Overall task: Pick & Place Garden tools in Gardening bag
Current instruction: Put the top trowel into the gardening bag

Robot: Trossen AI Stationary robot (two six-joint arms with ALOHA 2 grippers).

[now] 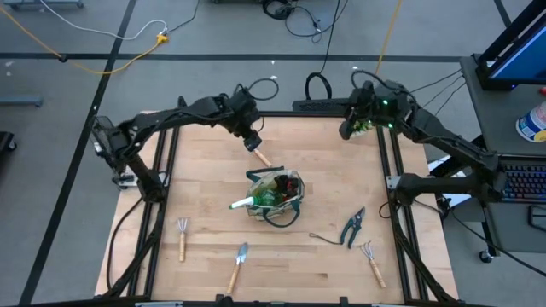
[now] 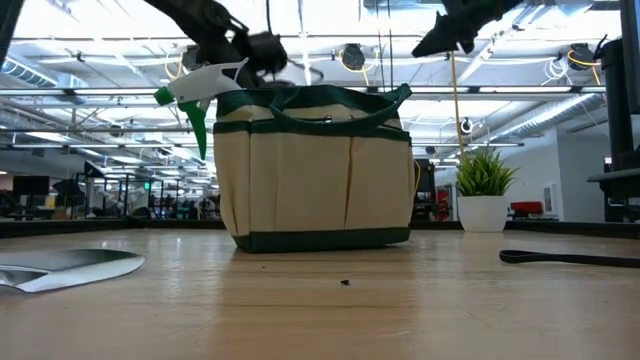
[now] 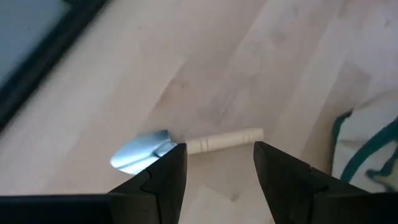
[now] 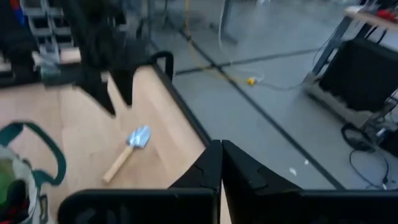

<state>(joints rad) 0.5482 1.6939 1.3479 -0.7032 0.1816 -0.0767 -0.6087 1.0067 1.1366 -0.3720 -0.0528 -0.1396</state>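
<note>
The beige fabric gardening bag with dark green trim (image 1: 275,198) sits mid-bench on the pale wooden bench (image 1: 205,153), a green spray bottle with white nozzle (image 1: 250,201) poking out at its 9 o'clock side. At the bag's 11 o'clock lies a wooden-handled metal trowel (image 3: 186,146); the left end effector (image 3: 217,165) hangs above it, fingers apart, gripping nothing. The right end effector (image 4: 221,163), closed and empty, waits at the bench's 1 o'clock corner. Teal-handled pruning shears (image 1: 354,226), two wooden-handled fork-rakes (image 1: 182,236) (image 1: 372,261) and another trowel (image 1: 238,264) lie toward 6 o'clock. The bag's contents are hard to make out.
</note>
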